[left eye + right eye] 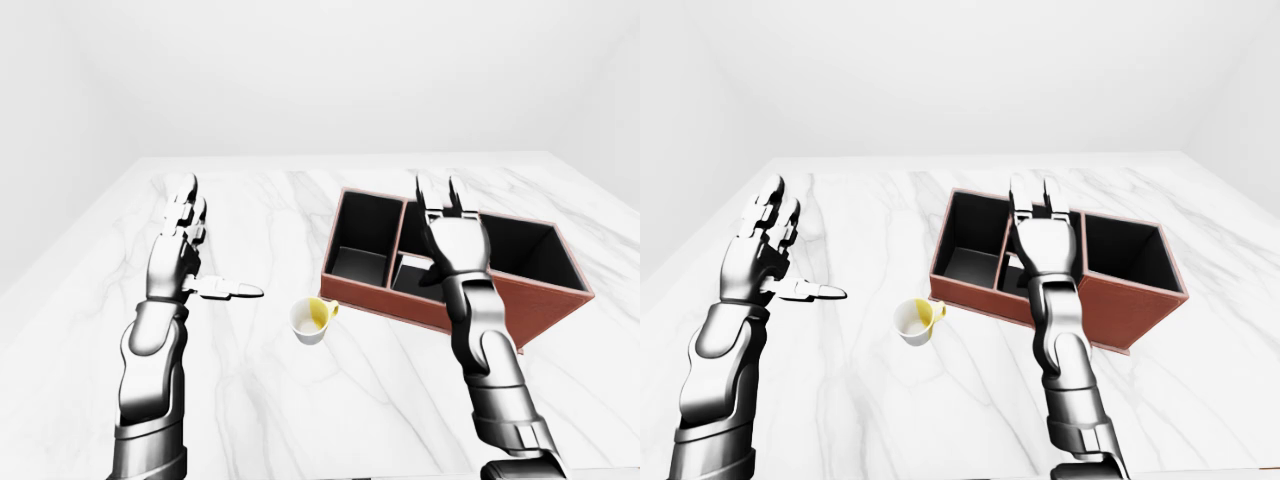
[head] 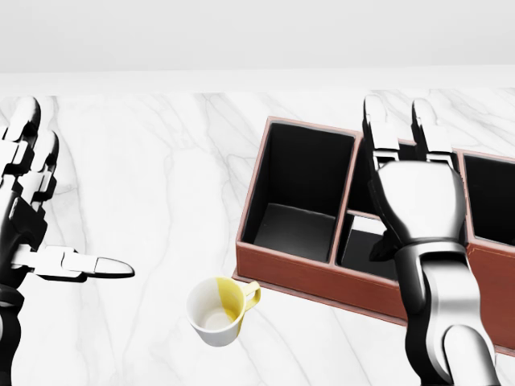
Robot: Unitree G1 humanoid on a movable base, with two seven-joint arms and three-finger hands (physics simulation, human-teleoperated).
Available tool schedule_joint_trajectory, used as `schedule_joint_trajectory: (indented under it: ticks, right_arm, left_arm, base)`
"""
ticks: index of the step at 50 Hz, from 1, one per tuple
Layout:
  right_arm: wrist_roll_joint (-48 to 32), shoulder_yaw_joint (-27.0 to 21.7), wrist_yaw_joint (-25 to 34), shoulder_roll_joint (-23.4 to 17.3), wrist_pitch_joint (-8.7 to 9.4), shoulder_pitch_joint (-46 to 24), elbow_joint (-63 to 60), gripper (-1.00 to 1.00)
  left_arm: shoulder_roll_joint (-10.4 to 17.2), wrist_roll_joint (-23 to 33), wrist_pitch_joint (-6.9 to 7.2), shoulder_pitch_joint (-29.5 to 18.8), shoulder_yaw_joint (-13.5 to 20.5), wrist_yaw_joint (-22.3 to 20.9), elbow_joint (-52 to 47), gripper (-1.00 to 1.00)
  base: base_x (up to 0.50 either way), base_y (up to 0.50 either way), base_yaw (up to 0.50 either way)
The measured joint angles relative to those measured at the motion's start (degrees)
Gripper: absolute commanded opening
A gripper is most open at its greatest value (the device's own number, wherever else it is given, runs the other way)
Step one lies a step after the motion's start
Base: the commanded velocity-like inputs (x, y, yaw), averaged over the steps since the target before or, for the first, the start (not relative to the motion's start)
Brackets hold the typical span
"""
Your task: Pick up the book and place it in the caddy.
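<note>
right hand (image 2: 417,201) is spread flat, fingers (image 2: 375,121) pointing up, holding nothing, hovering over the middle bay of the caddy (image 2: 286,277). book (image 2: 364,241) lies low in that middle bay, mostly hidden behind the palm; only a dark slab with a pale edge shows, so i can't tell if it sits fully flat. looks like the drop is done and the step now is clearing out. i'd lift the hand straight up before pulling it away, so the fingers don't catch the divider or the rim and drag the caddy. left hand (image 2: 32,209) is empty too, fingers up, thumb out sideways, well apart over bare table (image 2: 161,161). cup (image 2: 217,312) sits just beside the caddy's near-left corner; keep the arm off it.
</note>
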Motion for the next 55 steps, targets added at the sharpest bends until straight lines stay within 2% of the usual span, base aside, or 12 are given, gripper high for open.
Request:
schedule_joint_trajectory:
  ticks: [10, 18, 31, 45, 55]
  right_arm:
    - [-2.2, -1.7, 6.1, 1.8, 0.00, 4.7, -12.8, 1.00]
    - [1.5, -2.8, 10.9, 3.2, 0.00, 7.0, -22.6, 1.00]
    - [15.5, -4.4, 16.0, 5.0, 0.00, 10.8, -36.4, 1.00]
    - [34.7, -7.1, 16.7, 6.0, 0.00, 15.2, -43.6, 1.00]
    - [47.7, -11.9, 16.1, 5.8, 0.00, 17.6, -48.1, 1.00]
  left_arm:
    - [-0.2, 0.2, 0.00, 0.0, -0.2, 0.1, -1.2, 1.00]
    - [-0.4, 0.5, 0.00, 0.0, -0.5, 0.0, -2.4, 1.00]
    - [-1.4, 0.7, 0.00, 1.6, -1.0, -0.5, -5.9, 1.00]
    - [-3.1, 0.5, 0.00, 5.1, -1.5, -1.8, -11.9, 1.00]
    - [-4.6, -0.2, 0.00, 9.2, -0.4, -3.4, -19.6, 1.00]
  base:
    - [0.00, 0.00, 0.00]
    - [0.00, 0.00, 0.00]
    - [0.00, 0.00, 0.00]
    - [0.00, 0.00, 0.00]
    - [0.00, 0.00, 0.00]
